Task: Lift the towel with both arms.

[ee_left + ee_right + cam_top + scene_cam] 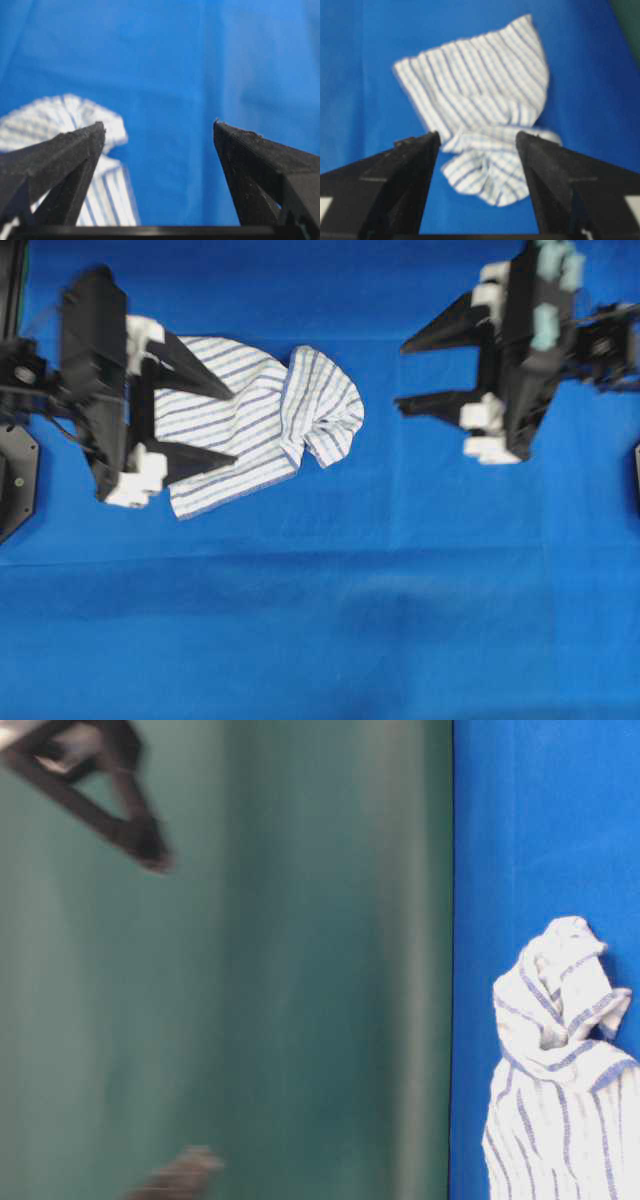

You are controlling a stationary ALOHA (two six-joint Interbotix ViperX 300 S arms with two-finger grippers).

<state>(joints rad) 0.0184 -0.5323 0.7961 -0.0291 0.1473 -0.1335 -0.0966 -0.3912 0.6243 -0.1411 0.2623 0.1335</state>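
Covering the whole work surface, the blue cloth (320, 640) is the biggest thing here, and the towel (255, 425) lies crumpled on it, left of the middle in the overhead view. The towel's long axis runs roughly side to side between the two arms: a flatter, spread part toward the left, and a bunched, folded-over lump (325, 405) at the end facing the right arm.

The left gripper (232, 425) is the nearer one. Its two fingers are spread wide and, seen from above, overlap the towel's left end, one finger over the upper edge and one over the lower edge. Whether they touch the fabric cannot be told; the left wrist view shows the towel (70, 150) low and off to one side under one finger (65, 155), with bare blue cloth in the gap between the tips.

The right gripper (400, 375) also stands wide open and holds nothing. It sits well apart from the towel, with a strip of bare cloth between its tips and the lump. From its own wrist camera, the bunched end (490, 170) lies straight ahead, centred between the fingers.

So, as I judge it, the coming move turns on the right arm closing that gap toward the lump, while the left mainly needs to drop and pinch.
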